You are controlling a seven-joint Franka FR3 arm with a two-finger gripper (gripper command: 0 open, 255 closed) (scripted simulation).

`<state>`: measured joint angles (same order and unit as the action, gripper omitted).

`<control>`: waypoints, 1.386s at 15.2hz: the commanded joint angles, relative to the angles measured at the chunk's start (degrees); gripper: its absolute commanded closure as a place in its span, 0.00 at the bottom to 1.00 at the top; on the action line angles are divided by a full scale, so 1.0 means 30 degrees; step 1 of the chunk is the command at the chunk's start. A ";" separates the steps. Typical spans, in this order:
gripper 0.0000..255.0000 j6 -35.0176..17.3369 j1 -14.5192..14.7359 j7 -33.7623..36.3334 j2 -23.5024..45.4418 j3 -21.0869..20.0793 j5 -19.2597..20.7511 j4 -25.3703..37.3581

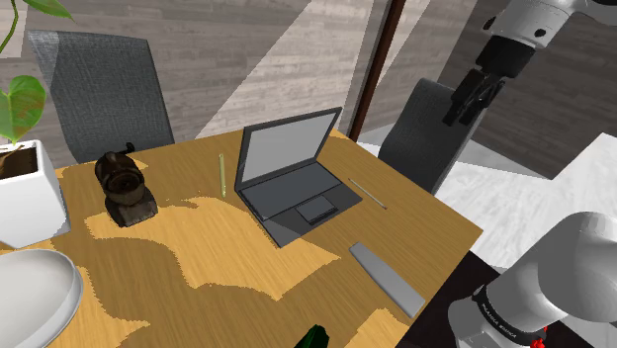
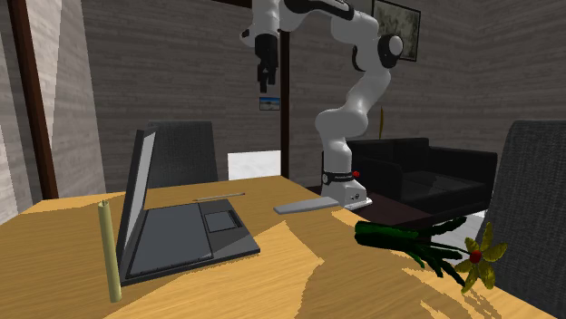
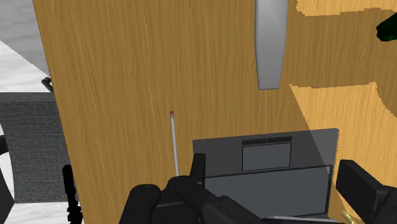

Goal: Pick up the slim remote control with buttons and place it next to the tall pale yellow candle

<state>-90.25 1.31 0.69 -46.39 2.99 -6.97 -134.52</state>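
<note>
Grey slim remote [image 1: 388, 279] flat on wooden table [image 1: 198, 259] near its edge, at 4 o'clock from laptop [image 1: 297, 183] in my shoulder view, pale candle [image 1: 222, 176] upright at laptop's 9 o'clock, well apart from remote, gripper [image 1: 473, 99] high above, I read fingers [image 3: 198, 168] spread wide, holding nothing

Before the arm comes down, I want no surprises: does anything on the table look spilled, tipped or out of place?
Only the flower, lying on its side near the edge of the table. Nothing looks spilled. The candle stands upright beside the laptop; the remote lies flat.
</note>
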 commanded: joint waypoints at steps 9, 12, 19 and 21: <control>0.00 -0.3675 0.0636 0.1308 -0.1403 -0.2237 -0.0764 -0.5238; 0.00 -0.5175 0.1044 0.1849 -0.1541 -0.3159 -0.1205 -0.6951; 0.00 -0.9250 0.2324 0.3244 -0.0585 -0.5572 -0.2593 -1.0312; 0.00 -1.0633 0.2750 0.3683 0.0135 -0.6326 -0.3067 -1.1070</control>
<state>-120.20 9.00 11.17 -46.76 -14.99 -15.56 -166.53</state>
